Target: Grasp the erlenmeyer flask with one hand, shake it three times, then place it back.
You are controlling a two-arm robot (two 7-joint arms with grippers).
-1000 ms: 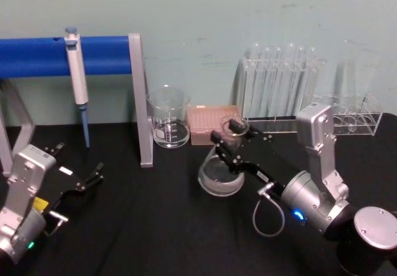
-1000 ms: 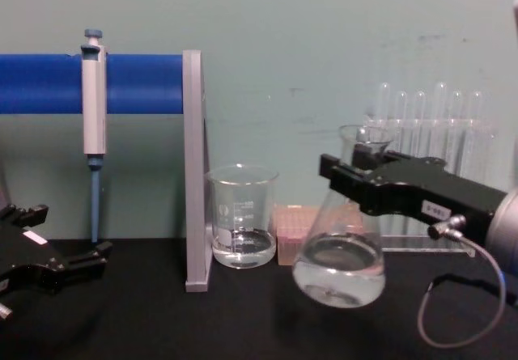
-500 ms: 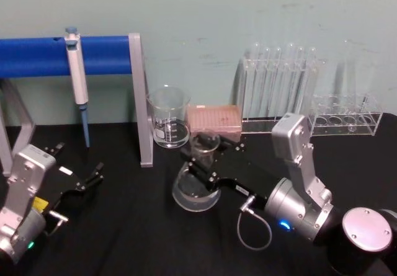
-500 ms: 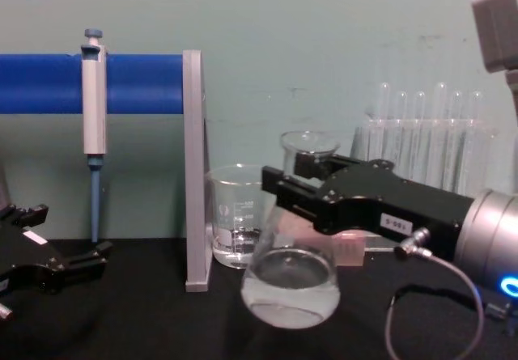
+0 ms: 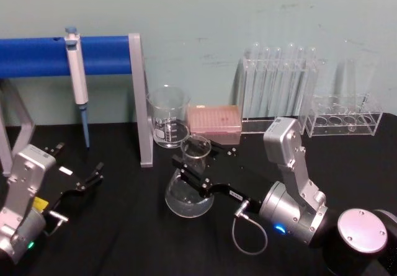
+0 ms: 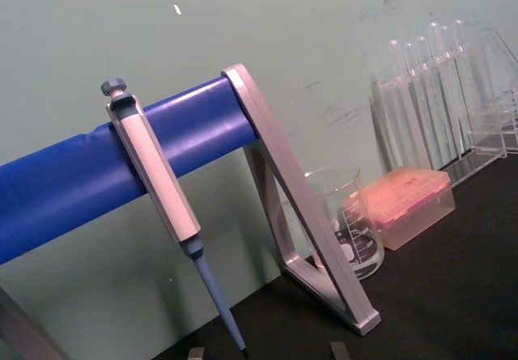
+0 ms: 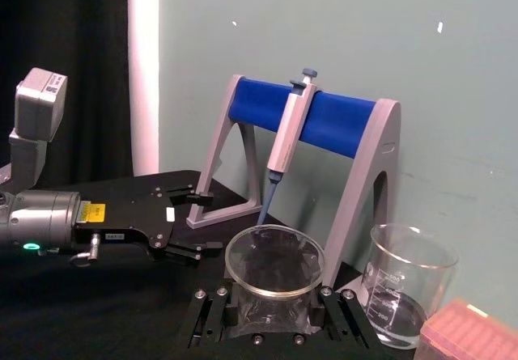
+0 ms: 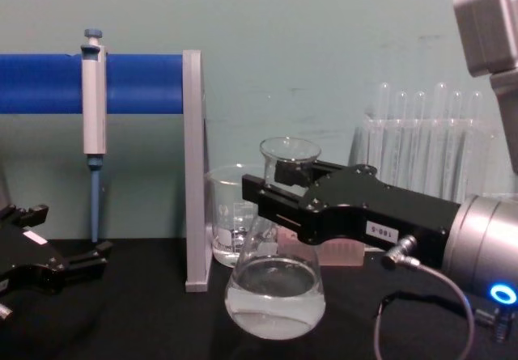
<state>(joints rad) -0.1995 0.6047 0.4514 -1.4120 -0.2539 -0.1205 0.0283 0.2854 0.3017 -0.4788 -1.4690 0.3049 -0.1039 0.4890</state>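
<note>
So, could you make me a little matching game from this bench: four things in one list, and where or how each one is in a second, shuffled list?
Things
1. clear glass conical flask
2. grey pipette with a blue tip
3. straight-walled clear glass beaker
4. black left pincer

Places or states
A. hanging on the blue bar
B. open, low on the left, holding nothing
C. gripped at the neck by the black right pincer
D. standing beside the grey upright post

Pairs: 1-C, 2-A, 3-D, 4-B
</note>
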